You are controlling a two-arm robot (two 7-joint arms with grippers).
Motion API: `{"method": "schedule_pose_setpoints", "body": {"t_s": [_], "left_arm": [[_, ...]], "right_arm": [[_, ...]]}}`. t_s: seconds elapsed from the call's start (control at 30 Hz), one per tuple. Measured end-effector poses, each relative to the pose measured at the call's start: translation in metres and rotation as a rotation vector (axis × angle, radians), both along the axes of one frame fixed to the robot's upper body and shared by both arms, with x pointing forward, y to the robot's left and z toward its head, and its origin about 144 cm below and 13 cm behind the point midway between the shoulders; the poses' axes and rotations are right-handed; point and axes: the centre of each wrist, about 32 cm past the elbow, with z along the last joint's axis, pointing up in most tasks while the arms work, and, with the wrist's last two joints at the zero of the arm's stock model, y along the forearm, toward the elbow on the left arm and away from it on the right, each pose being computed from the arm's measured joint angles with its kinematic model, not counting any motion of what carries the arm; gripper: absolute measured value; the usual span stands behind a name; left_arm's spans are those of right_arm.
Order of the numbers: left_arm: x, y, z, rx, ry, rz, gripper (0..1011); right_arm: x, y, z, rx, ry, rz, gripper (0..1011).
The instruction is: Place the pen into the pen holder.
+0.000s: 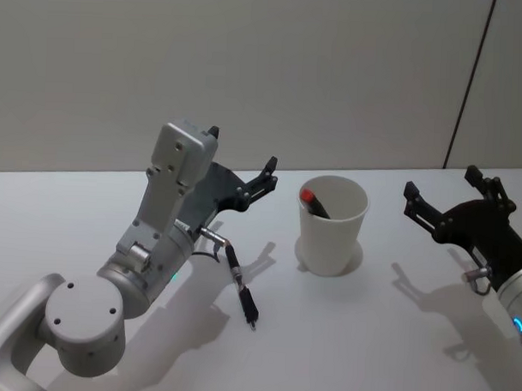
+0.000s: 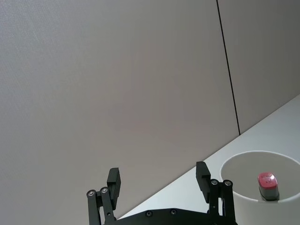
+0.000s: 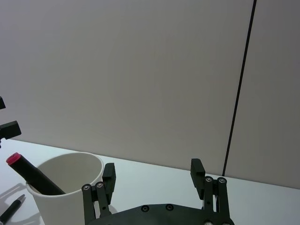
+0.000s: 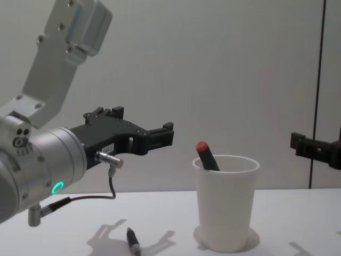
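Observation:
The pen holder, a white paper cup (image 1: 332,237) (image 4: 226,205) (image 3: 65,204) (image 2: 248,207), stands at the table's middle. A black pen with a red cap (image 1: 312,202) (image 4: 206,156) (image 3: 33,174) (image 2: 268,183) leans inside it. A second, black pen (image 1: 243,289) (image 4: 133,242) (image 3: 11,212) lies on the table left of the cup. My left gripper (image 1: 243,150) (image 4: 162,136) (image 2: 158,178) hovers open and empty, above the table pen, just left of the cup. My right gripper (image 1: 441,185) (image 3: 153,172) (image 4: 302,144) is open and empty, to the cup's right.
A thin cable (image 4: 109,184) hangs from the left wrist near the lying pen. A plain wall with a dark vertical seam (image 1: 471,83) runs behind the white table (image 1: 367,336).

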Motion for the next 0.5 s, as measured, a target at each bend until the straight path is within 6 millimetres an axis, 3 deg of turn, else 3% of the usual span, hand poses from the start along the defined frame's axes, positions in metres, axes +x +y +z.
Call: {"method": "schedule_pose_setpoints", "body": {"t_s": [0.5], "left_arm": [[-0.0031,0.0013,0.0021,-0.008,0.010,-0.007,1001]], "right_arm": [[-0.0001,0.0003,0.0001,0.000,0.000,0.001,1001]]}}
